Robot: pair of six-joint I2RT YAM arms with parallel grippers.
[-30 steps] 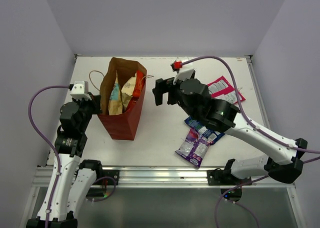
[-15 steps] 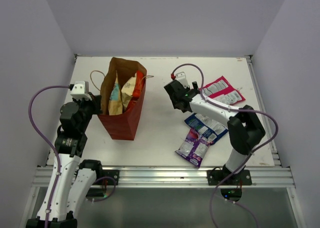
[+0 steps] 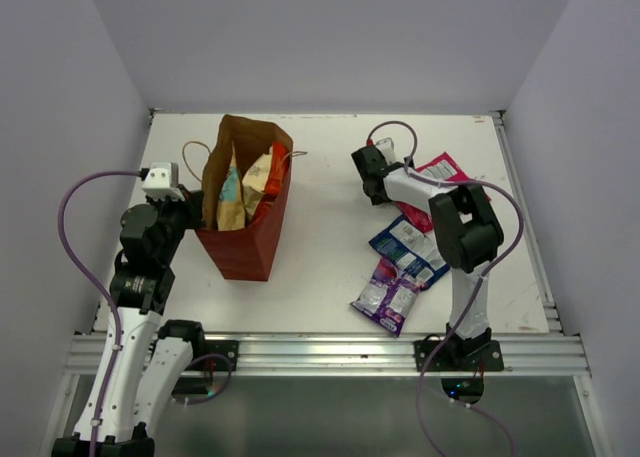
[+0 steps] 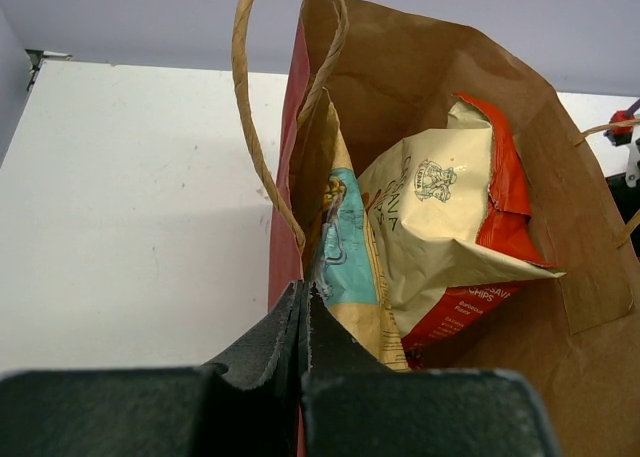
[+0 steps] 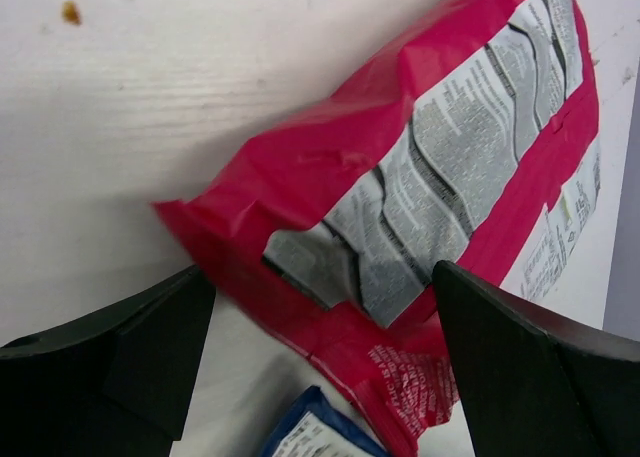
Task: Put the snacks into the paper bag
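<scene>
The paper bag [image 3: 245,252] stands open at the left, red outside and brown inside [image 4: 420,67]. A tan-brown packet [image 4: 345,247] and a large orange-red packet [image 4: 450,217] stand inside it. My left gripper [image 3: 192,209] is shut on the bag's left rim [image 4: 303,312]. My right gripper [image 3: 372,180] is open and low over the near corner of the pink-magenta packet [image 5: 400,207], which lies flat on the table [image 3: 445,182]. The blue-white packet [image 3: 405,247] and the purple-silver packet [image 3: 388,295] lie nearer the front. The small red triangular packet is out of view.
The white table [image 3: 320,257] ends at walls on the left, back and right. A metal rail [image 3: 320,352] runs along the front edge. The bag's cord handles [image 4: 250,107] stick up by my left gripper. A corner of the blue-white packet [image 5: 310,437] lies just below the pink one.
My right arm has swung right from beside the bag and come down over the pink-magenta packet's corner, jaws open. The left arm and the bag have not moved.
</scene>
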